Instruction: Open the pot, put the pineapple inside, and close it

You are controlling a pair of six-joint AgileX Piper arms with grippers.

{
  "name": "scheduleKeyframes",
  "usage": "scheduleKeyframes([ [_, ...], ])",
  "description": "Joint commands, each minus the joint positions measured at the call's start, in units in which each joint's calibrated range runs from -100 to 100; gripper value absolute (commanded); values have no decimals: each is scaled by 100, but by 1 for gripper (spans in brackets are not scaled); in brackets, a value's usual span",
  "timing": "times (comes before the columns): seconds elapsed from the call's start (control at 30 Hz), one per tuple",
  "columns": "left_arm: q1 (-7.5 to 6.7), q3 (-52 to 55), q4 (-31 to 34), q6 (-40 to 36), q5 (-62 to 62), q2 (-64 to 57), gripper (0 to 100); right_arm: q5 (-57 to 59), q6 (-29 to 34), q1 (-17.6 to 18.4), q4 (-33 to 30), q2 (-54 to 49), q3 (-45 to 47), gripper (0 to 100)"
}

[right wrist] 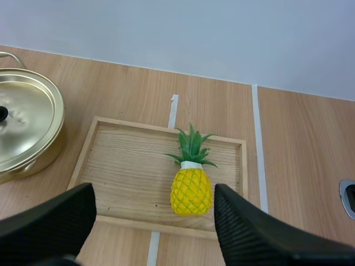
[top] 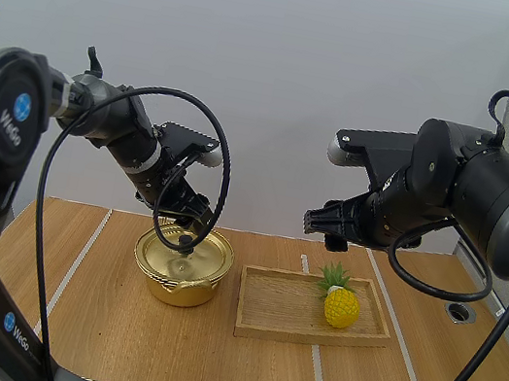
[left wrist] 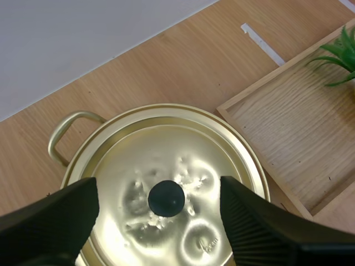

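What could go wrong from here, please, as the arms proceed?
The left jaws stand open above the small black knob on the lid; closing off-centre, they might slip off it. The open right jaws hover over the rounded pineapple, which could roll on the tray when pinched.

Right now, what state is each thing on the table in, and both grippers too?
pot: upright on the table, closed.
lid: seated on the pot, knob not gripped.
wooden tray: flat on the table beside the pot.
pineapple: lying in the wooden tray, not held.
left gripper: open, fingers above the lid's knob.
right gripper: open, empty, over the pineapple.
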Motion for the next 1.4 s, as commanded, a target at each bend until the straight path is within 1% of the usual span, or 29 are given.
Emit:
scheduleKeyframes([
  [0.0,2,-225,-99,21,-18,348,100,-139,-9,-16,-23,-19,-51,100],
  [0.17,2,-337,-77,21,-18,675,100,-158,-9,-16,-23,-19,-51,100],
  [0.6,2,-350,6,21,-22,995,100,-158,-9,-16,-23,-19,-51,100],
  [1.1,2,-350,48,21,118,1090,100,-158,-9,-16,-11,-19,-51,100],
  [1.23,2,-350,158,21,157,1069,100,-158,-9,-16,-11,-19,-51,100],
  [1.27,2,-350,212,21,175,1069,89,-158,-9,-16,-11,-19,-51,100],
  [1.37,2,-350,315,21,209,1022,39,-158,-9,-16,-11,-19,-51,100],
])
